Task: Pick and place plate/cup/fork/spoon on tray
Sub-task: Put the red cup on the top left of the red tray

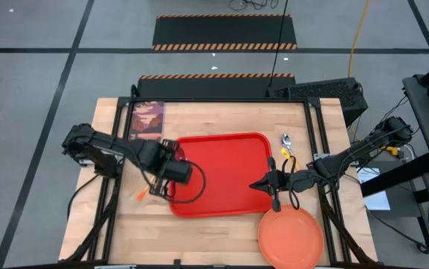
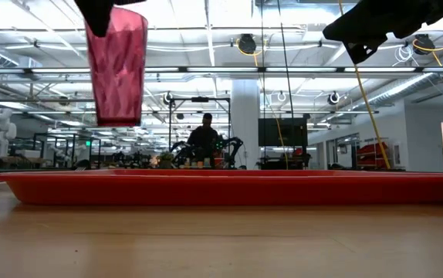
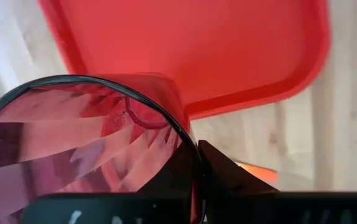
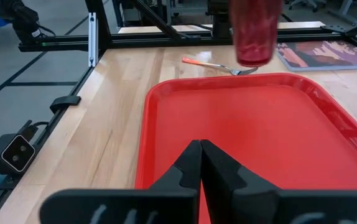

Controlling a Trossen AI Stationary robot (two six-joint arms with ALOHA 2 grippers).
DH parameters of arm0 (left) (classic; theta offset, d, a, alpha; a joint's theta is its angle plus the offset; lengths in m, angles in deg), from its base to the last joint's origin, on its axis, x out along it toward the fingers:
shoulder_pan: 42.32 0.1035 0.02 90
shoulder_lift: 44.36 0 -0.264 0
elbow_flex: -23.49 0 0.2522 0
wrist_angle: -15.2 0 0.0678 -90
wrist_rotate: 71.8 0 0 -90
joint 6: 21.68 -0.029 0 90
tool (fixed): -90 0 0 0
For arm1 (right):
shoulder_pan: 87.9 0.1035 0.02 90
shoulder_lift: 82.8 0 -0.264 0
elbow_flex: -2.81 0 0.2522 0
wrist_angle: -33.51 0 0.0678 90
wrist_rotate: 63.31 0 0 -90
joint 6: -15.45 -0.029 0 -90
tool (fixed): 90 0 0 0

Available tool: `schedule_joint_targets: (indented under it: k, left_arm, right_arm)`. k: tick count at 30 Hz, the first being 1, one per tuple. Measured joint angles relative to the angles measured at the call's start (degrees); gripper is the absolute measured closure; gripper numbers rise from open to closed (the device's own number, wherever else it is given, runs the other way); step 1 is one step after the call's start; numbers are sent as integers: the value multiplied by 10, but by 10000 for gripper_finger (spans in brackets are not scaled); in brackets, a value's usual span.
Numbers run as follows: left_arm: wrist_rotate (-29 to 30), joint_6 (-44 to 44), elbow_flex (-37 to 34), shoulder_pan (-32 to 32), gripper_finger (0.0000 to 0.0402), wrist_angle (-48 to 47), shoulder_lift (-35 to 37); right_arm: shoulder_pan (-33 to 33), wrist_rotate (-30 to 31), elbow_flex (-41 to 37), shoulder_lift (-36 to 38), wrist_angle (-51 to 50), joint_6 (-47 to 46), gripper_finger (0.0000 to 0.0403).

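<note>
One cup (image 2: 116, 66), pinched in the left tool (image 1: 176, 173), hangs above one tray (image 2: 229, 188); right tool (image 4: 201, 163) pressed together.

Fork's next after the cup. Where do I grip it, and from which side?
Take the fork by its thin orange handle, about mid-length, coming straight down from above with the fingers across it. It lies flat on the table just outside the left rim of the tray, so a side approach probably finds nothing to get under.
</note>
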Motion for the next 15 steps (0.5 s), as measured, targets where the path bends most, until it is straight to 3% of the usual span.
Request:
schedule_joint_targets:
  k: [9,15]
  left_arm:
    - [2,-109,0,79,389,93,0]
    - [1,-137,0,126,394,102,0]
  right_arm:
    - [0,0,0,0,0,0,403]
    - [0,0,0,0,0,0,403]
